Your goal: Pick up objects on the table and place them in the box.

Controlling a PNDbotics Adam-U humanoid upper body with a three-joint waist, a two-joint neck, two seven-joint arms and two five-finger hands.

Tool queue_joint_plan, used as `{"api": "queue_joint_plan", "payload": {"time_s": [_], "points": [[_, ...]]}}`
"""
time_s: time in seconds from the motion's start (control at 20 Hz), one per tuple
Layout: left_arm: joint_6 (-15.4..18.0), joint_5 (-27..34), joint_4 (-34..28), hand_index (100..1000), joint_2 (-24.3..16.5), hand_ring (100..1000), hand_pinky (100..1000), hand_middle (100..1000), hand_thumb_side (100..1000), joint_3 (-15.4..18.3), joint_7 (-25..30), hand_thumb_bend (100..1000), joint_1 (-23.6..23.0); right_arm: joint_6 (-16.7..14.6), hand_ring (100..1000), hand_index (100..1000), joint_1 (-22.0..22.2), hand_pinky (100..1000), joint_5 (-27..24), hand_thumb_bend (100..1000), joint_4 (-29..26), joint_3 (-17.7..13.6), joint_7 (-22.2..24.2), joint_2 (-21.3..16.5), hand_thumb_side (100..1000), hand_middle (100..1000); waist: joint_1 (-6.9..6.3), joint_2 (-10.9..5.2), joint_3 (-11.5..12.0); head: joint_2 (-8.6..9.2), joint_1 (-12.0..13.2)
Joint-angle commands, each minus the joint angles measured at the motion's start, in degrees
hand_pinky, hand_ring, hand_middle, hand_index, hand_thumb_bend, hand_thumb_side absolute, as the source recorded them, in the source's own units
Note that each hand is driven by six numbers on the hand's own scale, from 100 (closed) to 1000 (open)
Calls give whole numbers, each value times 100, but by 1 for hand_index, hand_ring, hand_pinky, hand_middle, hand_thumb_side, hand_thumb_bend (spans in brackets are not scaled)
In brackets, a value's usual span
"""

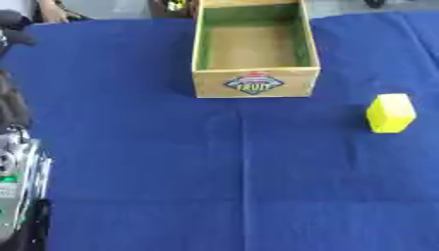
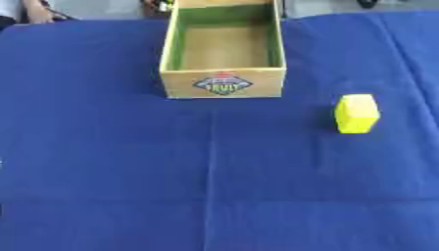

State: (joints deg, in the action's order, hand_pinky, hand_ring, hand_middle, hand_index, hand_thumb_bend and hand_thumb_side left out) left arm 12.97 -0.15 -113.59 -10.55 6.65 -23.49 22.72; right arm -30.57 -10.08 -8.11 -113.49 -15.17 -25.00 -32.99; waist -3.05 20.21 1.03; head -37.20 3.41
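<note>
Yellow block right of open box; apart

Yellow block and wooden box on our blue cloth

We see the yellow block upright, near the open wooden box, whose inside looks empty; our left hand is partly visible at the left edge, away from the block.

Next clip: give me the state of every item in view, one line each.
wooden box: open-topped, upright, nothing visible inside.
yellow block: on the blue cloth, right of the box and apart from it, untouched.
left arm: at the view's left edge, hand partly visible.
right hand: out of view.
</note>
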Motion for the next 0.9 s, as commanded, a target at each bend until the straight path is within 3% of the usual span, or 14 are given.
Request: {"api": "queue_joint_plan", "payload": {"time_s": [0.05, 0.35, 0.6, 0.8, 0.9], "points": [[8, -47, -100, 708, -86, 561, 416, 554, 1000, 63, -26, 160, 47, -28, 597, 737, -12, 607, 10, 100, -110, -67, 11, -98, 1000, 508, 36, -128, -12, -21, -8], [7, -51, -100, 708, -105, 561, 417, 554, 1000, 63, -23, 161, 49, -2, 639, 764, -7, 650, 154, 100, -110, -177, 19, -401, 1000, 543, 46, -141, -38, -24, -81], [0, -49, -100, 708, -125, 562, 417, 554, 1000, 49, -8, 163, 47, 180, 689, 796, -29, 698, 406, 281, -110, -273, 21, -1188, 1000, 589, 77, -182, -50, -58, -222], [-8, -40, -100, 708, -144, 562, 417, 554, 1000, 31, 13, 163, 39, 636, 723, 816, -66, 725, 685, 429, -110, -265, 234, -1848, 1000, 622, 77, -222, -52, -105, -319], [-13, -34, -100, 708, -154, 562, 417, 554, 1000, 29, 17, 163, 29, 853, 733, 823, -91, 732, 843, 444, -110, -259, 394, -2143, 1000, 631, 71, -243, -51, -135, -333]]}}
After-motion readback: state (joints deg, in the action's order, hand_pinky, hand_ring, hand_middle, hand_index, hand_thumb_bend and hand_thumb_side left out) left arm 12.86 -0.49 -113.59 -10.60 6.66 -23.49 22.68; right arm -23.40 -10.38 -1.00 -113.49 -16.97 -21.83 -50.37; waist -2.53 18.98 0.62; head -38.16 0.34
